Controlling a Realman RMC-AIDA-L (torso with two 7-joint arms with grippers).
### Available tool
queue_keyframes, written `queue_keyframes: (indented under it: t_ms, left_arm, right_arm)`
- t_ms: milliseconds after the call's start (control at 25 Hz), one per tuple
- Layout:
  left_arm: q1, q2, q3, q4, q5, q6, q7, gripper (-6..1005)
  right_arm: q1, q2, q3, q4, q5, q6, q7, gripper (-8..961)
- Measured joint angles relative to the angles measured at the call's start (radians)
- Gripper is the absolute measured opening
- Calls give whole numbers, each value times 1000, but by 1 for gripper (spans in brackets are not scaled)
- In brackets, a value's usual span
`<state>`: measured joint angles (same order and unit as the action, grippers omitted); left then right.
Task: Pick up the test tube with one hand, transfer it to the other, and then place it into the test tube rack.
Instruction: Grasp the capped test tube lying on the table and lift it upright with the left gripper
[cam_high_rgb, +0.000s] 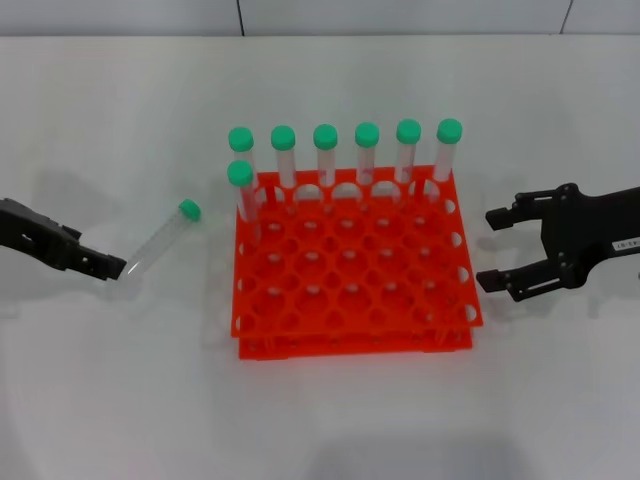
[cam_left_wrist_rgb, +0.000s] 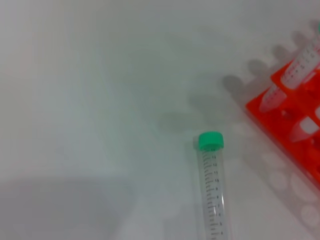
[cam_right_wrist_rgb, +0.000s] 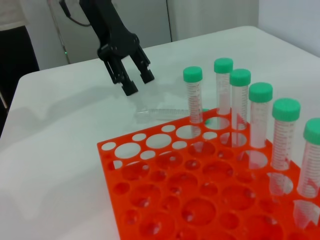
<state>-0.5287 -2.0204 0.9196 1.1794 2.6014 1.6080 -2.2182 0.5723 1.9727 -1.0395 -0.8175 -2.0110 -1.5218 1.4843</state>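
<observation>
Your orange rack (cam_high_rgb: 350, 270) sits in the middle of the white table (cam_high_rgb: 120, 400), and it holds seven green-capped tubes (cam_high_rgb: 366, 155), all upright: six in a line along the far row and one more in the next row back, at the corner nearest your left arm. Every other hole in the grid is empty. The loose tube (cam_high_rgb: 158, 240) lies flat on the table beside the rack on your left side, apart from it, its green cap pointing toward the rack and its tapered tip toward your left gripper (cam_high_rgb: 108, 268). That gripper is low at the tip end of the tube; in the right wrist view its fingers (cam_right_wrist_rgb: 131, 88) stand slightly apart just above the tip, gripping nothing. Your right gripper (cam_high_rgb: 497, 250) waits on the other side of the rack, near its edge, fingers spread wide and holding nothing.
</observation>
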Motion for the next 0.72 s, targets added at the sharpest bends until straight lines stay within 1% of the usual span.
queue_keyframes:
  t_ms: [200, 400, 560, 720]
  left_arm:
    - [-24, -9, 22, -20, 25, -18, -22, 690]
    - [-54, -13, 24, -78, 61, -55, -48, 681]
    - [-66, -16, 25, -108, 75, -70, -57, 673]
    - [-67, -21, 32, -112, 78, -82, -62, 666]
  right_arm:
    - [2, 5, -3, 0, 0, 8, 0, 856]
    - [4, 8, -5, 0, -4, 8, -1, 855]
    - [5, 11, -6, 0, -7, 10, -2, 855]
    - [10, 13, -7, 0, -8, 11, -3, 855]
